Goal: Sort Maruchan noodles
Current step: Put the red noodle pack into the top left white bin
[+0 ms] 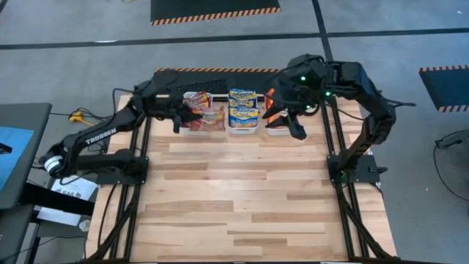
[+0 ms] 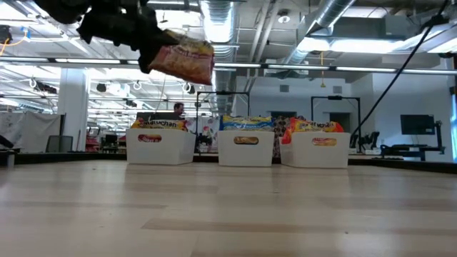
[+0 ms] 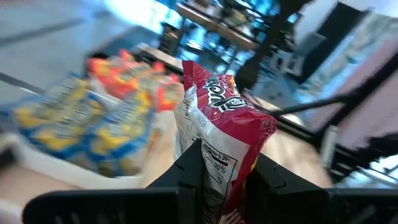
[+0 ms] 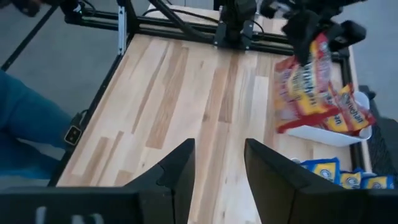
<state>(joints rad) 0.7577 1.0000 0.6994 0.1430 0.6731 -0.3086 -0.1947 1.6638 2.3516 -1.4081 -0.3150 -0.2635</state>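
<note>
The left pincer (image 3: 227, 180) is closed on a red packet (image 3: 217, 134) of Maruchan noodles, gripping its lower edge between two dark fingers (image 3: 193, 171). The packet is glossy, crinkled film, dark red with white and yellow print, standing upright and slightly bowed above the fingers. In the low view the packet (image 2: 184, 61) hangs well clear of the bench (image 2: 228, 214), above the left white bin (image 2: 161, 145). From above, the left pincer (image 1: 192, 114) sits over that bin, at the far edge of the bench.

The right pincer (image 4: 217, 168) stands open with a moderate gap between its dark, flat-faced fingers and holds nothing. In the high view it (image 1: 293, 125) hovers beside the right bin (image 1: 278, 130), at the far edge.

Three white rectangular plastic bins stand in a row along the far edge, close together. The left one holds red packets (image 1: 209, 117), the middle bin (image 2: 246, 148) holds blue and yellow packets (image 1: 243, 106), and the right bin (image 2: 316, 149) holds orange packets (image 2: 314, 126). Packets rise above each rim.

The bench is pale wooden planking, smooth and matt, with a dark metal frame along its sides. The planking forward of the bins lies open. Both arms converge over the bin row, the left arm (image 1: 102, 136) reaching in from the left and the right arm (image 1: 366, 95) from the right.
</note>
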